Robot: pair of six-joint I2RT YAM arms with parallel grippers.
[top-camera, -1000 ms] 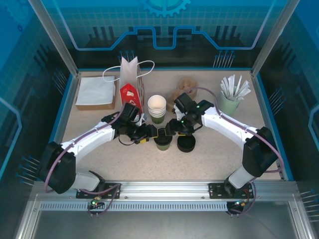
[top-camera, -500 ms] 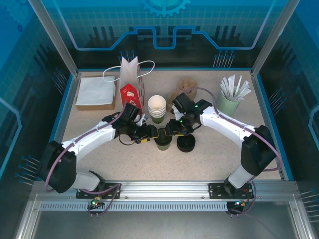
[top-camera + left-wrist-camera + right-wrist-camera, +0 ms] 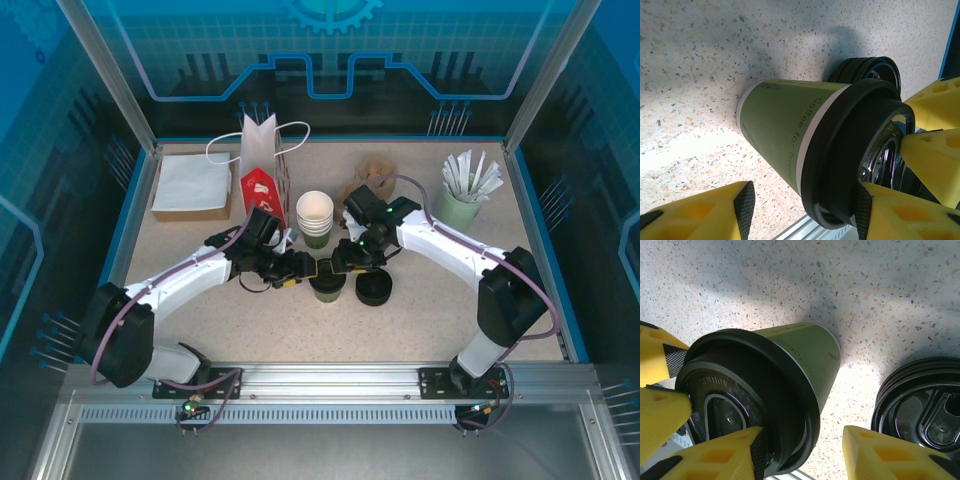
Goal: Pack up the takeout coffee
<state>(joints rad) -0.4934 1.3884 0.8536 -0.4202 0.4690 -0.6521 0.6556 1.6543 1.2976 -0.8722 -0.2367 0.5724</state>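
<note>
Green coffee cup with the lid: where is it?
In the top view, the cup stands in the middle of the table, black lids at its right, white cups behind.

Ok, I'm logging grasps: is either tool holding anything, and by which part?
The left tool and right tool stand open at the takeout coffee's black lid, one finger of each touching it, the other clear. Nothing is clamped.

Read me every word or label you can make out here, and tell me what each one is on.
"Coffee for frien", cut off there: green wall of the takeout coffee.
"CAUTION", embossed, faint: its black lid.
White marks on the red carton: too small to read.
</note>
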